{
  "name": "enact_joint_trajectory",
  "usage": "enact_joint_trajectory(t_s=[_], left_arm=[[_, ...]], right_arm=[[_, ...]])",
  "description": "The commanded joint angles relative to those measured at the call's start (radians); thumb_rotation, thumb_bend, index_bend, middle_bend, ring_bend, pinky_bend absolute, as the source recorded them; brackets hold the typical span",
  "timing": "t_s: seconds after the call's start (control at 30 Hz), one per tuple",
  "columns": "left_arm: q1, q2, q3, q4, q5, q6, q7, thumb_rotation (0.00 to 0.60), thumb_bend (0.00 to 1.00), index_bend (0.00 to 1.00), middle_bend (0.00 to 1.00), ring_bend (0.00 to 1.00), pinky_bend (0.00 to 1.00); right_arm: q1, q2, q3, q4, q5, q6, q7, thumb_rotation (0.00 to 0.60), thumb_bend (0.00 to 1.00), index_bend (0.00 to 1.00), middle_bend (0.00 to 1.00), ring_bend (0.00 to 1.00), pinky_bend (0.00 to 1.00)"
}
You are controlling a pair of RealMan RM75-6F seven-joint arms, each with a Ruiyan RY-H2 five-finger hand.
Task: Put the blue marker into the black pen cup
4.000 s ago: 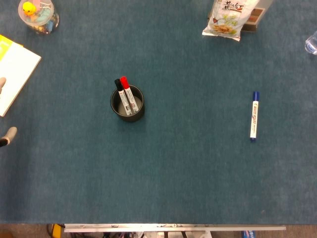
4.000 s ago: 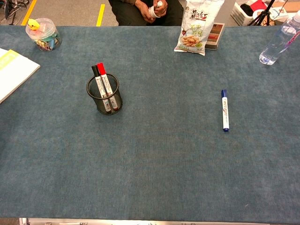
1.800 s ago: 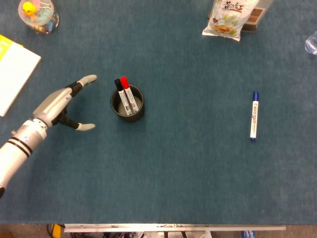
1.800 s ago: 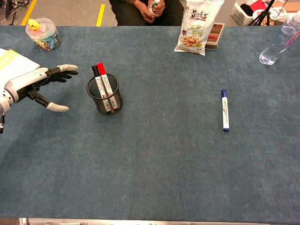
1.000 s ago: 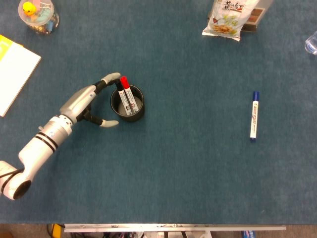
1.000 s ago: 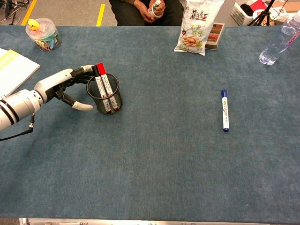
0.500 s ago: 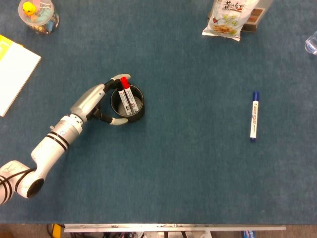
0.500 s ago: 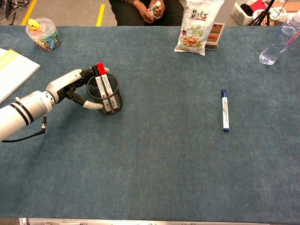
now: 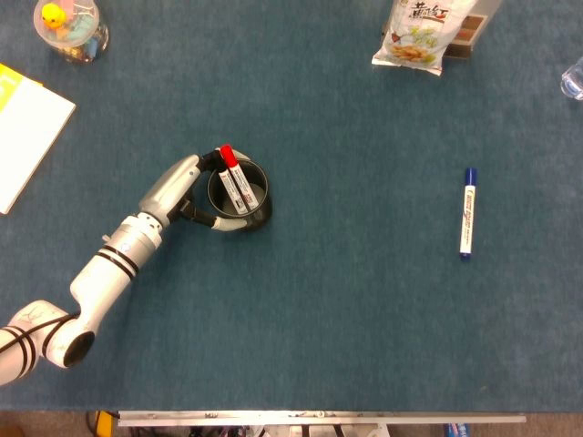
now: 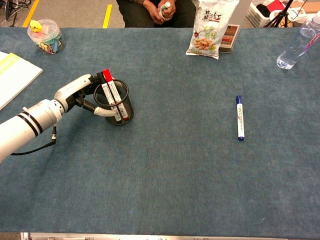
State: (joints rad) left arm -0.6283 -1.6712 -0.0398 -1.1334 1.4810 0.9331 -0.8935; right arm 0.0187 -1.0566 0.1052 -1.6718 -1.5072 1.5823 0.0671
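The blue marker (image 9: 467, 213) (image 10: 240, 118) lies flat on the blue cloth at the right, its cap pointing away from me. The black mesh pen cup (image 9: 258, 217) (image 10: 127, 106) stands left of centre with a red and a black marker (image 9: 232, 180) (image 10: 108, 84) leaning in it. My left hand (image 9: 178, 191) (image 10: 79, 93) grips the cup from its left side, thumb curled across the near wall and fingers around the far rim. My right hand shows in neither view.
A snack bag (image 9: 421, 35) (image 10: 209, 30) and a small box (image 10: 231, 37) stand at the back. A plastic jar (image 9: 71, 27) (image 10: 46, 36) and a notebook (image 9: 23, 137) (image 10: 12, 75) are at the far left. A water bottle (image 10: 297, 45) is far right.
My left hand came in from the left edge, reached the cup and closed around it. The cup has shifted slightly to the right. The blue marker has not moved.
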Motion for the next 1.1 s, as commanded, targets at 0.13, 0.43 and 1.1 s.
enact_joint_trajectory(t_s=[0.13,0.43,1.1], left_arm=[[-0.001,-0.001,-0.005,-0.011,-0.002,0.005,0.000,0.600,0.09,0.32,0.39,0.35,0.28],[-0.015,0.064,0.002,-0.068,0.031,0.021,0.085,0.600,0.09,0.32,0.39,0.35,0.28],[-0.020,0.173,0.003,-0.221,0.029,0.043,0.253,0.600,0.09,0.32,0.39,0.35,0.28]], right_arm=[[0.008,0.006,-0.004,-0.002,-0.005,-0.015,-0.011,0.600,0.20,0.42,0.32,0.22,0.35],[0.081,0.028,-0.032,-0.023,-0.084,-0.122,-0.034,0.600,0.22,0.42,0.32,0.22,0.35],[0.297,-0.094,-0.085,0.085,-0.248,-0.397,-0.242,0.600,0.19,0.47,0.32,0.15,0.13]])
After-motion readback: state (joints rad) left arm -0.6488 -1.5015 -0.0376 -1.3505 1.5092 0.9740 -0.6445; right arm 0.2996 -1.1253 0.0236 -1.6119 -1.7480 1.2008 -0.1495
